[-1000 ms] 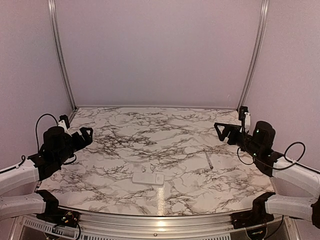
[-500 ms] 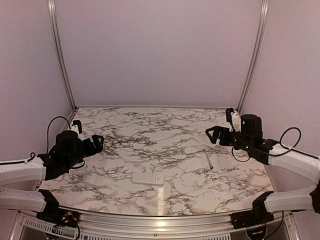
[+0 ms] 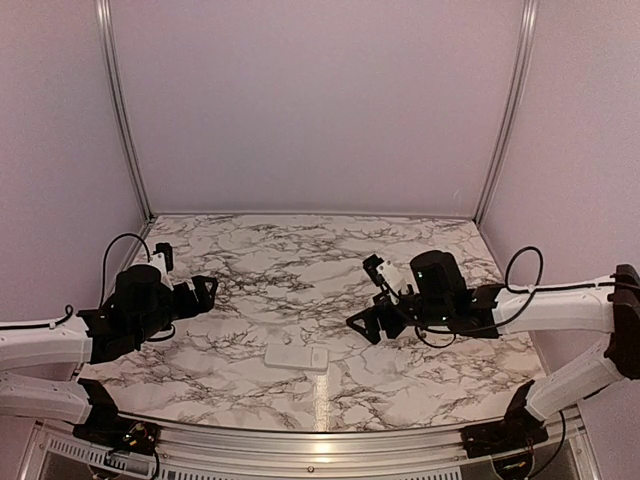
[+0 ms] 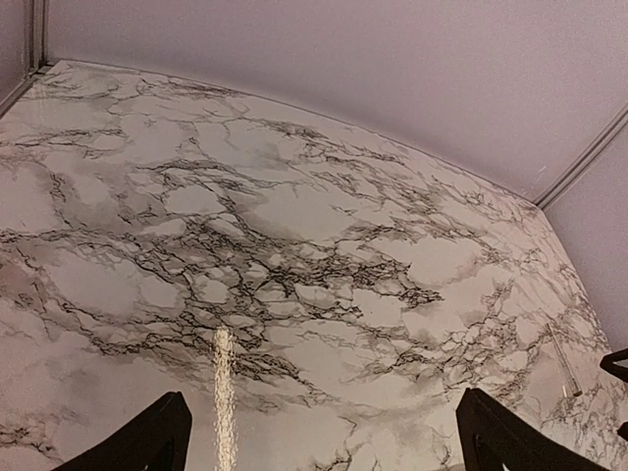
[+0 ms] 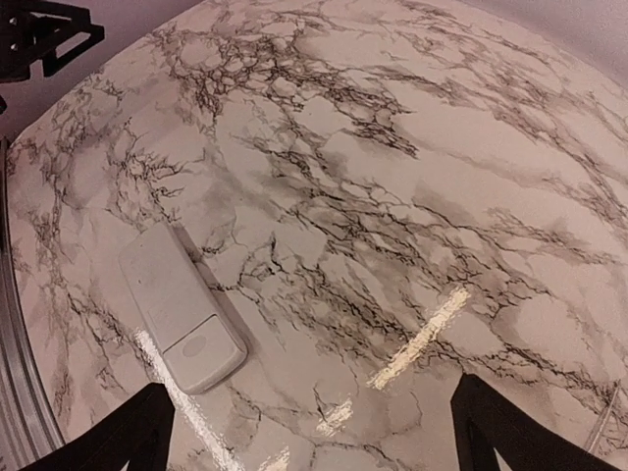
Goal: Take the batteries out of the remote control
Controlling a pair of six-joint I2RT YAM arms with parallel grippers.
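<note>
A: Remote control point(image 3: 297, 357)?
B: Flat on the bench point(image 3: 300, 250), near the front edge, centre. Long axis runs left-right.
A: Hands?
B: Right hand point(image 3: 362, 325) wide open, empty, just beyond its right end. Left hand point(image 3: 207, 290) wide open, empty, farther back left.

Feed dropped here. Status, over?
Left gripper open, empty. Right gripper open, empty, hovering near remote control. Remote control flat on table, cover on. Nothing between them.

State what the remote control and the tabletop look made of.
Remote control: likely plastic, matte off-white, with moulded rounded corners and a seam near one end. Tabletop: marble-patterned and glossy, reflecting a light streak; possibly printed laminate rather than stone.
</note>
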